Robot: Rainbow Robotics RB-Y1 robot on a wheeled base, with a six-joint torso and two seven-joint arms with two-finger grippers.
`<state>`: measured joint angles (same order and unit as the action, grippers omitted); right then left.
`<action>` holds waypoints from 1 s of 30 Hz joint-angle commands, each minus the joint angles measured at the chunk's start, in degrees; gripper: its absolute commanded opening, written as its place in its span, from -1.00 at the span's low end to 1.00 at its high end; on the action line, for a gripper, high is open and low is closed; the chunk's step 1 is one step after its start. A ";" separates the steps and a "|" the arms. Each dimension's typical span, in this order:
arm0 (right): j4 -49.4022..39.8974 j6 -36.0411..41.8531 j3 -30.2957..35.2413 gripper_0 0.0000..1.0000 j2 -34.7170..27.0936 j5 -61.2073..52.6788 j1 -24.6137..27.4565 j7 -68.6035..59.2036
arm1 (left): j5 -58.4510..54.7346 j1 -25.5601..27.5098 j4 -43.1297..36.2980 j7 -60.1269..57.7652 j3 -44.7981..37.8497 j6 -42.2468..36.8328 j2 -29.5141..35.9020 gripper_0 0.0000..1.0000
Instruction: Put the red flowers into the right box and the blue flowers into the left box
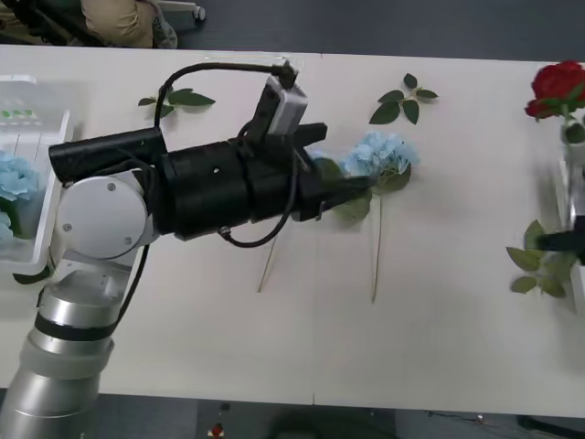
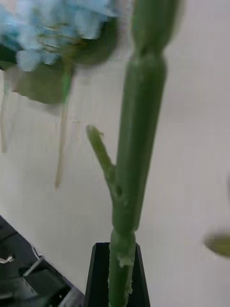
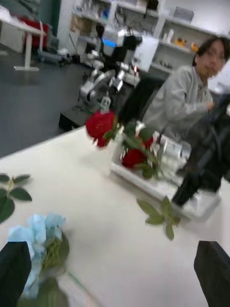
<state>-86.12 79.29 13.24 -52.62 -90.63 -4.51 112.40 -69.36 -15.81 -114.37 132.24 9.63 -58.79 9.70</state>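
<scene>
A blue flower [image 1: 379, 154] lies mid-table, stem toward me. My left gripper [image 1: 336, 165] hovers open at its left side; in the left wrist view the blue flower [image 3: 40, 237] sits by one black finger [image 3: 14, 271] of the left gripper [image 3: 115, 278]. More blue flowers [image 1: 14, 178] lie in the left box [image 1: 41, 242]. At the far right, my right gripper [image 1: 558, 240] is shut on a red flower's thick green stem [image 2: 136, 158] over the right box [image 3: 158, 187]. A red flower [image 1: 558, 87] stands above it; another red flower [image 3: 134, 157] lies inside.
Green leaf sprigs [image 1: 178, 98] [image 1: 402, 101] lie at the back of the table, and leaves [image 1: 539, 265] near the right gripper. A second thin stem [image 1: 267, 270] pokes out from under the left arm. A person sits beyond the table's right end.
</scene>
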 commanded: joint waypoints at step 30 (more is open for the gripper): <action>16.95 -8.63 1.88 -0.64 -14.97 28.67 1.70 -7.20 | 29.19 -14.69 26.13 -28.79 20.34 -5.72 12.80 1.00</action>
<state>-68.85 71.37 14.16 -65.55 -61.75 -2.64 104.21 -41.46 -28.40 -89.07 103.29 27.65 -66.23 22.38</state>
